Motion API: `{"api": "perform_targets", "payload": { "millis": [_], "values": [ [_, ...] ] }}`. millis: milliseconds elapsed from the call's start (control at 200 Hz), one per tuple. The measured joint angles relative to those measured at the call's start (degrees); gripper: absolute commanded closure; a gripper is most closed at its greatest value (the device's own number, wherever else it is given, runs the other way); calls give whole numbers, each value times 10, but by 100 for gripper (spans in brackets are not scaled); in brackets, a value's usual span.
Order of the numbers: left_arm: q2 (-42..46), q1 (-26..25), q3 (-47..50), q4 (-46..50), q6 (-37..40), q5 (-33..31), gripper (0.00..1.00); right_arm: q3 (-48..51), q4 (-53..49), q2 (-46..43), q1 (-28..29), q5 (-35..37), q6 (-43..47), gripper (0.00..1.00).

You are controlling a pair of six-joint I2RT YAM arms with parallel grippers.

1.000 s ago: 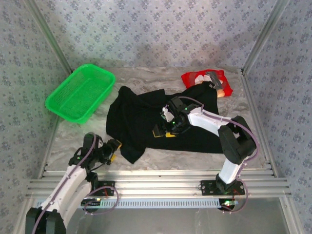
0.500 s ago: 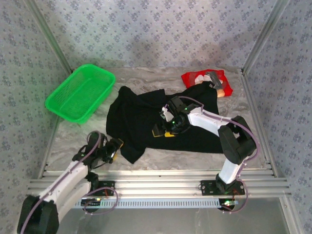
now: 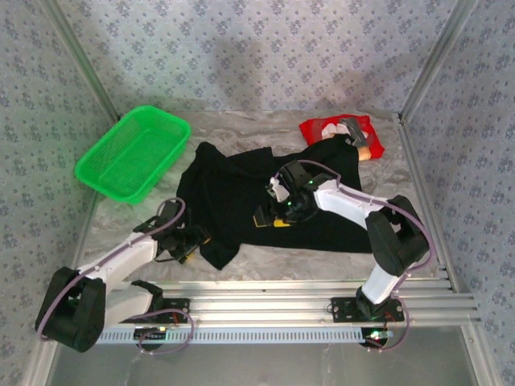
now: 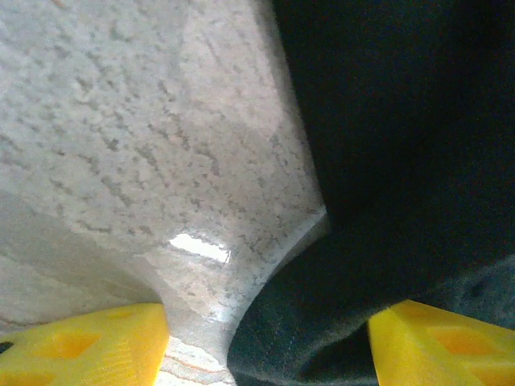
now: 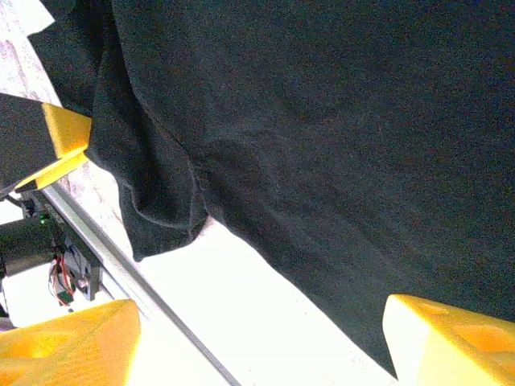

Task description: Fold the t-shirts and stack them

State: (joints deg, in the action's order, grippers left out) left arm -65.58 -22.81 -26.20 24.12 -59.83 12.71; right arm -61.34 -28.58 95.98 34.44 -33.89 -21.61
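Note:
The large black t-shirt (image 3: 233, 197) lies spread and rumpled across the middle of the table. The red t-shirt (image 3: 342, 134) sits folded small at the back right, touching the black one's far corner. My left gripper (image 3: 195, 241) is low at the black shirt's near-left corner. In the left wrist view the left gripper (image 4: 265, 354) is open, with the black t-shirt's edge (image 4: 338, 305) lying between its yellow fingertips (image 4: 88, 346). My right gripper (image 3: 269, 219) hovers open over the shirt's middle. The right wrist view has the right gripper (image 5: 257, 346) above the black t-shirt's front hem (image 5: 322, 265).
A green mesh basket (image 3: 133, 151) stands at the back left. Bare marble table (image 3: 121, 221) lies between the basket and the shirt. A metal rail (image 3: 257, 301) runs along the near edge, and patterned walls close in the other sides.
My left arm has swung forward and right, bringing its gripper down to the black shirt's near-left corner. The right arm has hardly moved.

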Motion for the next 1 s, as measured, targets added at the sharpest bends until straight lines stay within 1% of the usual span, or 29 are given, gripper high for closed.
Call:
{"api": "perform_targets", "payload": {
  "millis": [205,310,415,510,655,999],
  "values": [
    [-17,-4,-30,22,59,9,33,4,2,0,-8,0,0,19],
    [-28,-14,-46,-59,85,27,33,4,2,0,-9,0,0,19],
    [-28,-16,-73,-111,104,35,33,4,2,0,-9,0,0,19],
    [-37,-16,-81,-146,110,41,35,4,2,0,-9,0,0,19],
    [-65,-17,-81,-166,112,47,37,4,2,0,-9,0,0,19],
    [-71,-24,-89,-162,112,58,39,4,2,0,-9,0,0,19]
  ]
}}
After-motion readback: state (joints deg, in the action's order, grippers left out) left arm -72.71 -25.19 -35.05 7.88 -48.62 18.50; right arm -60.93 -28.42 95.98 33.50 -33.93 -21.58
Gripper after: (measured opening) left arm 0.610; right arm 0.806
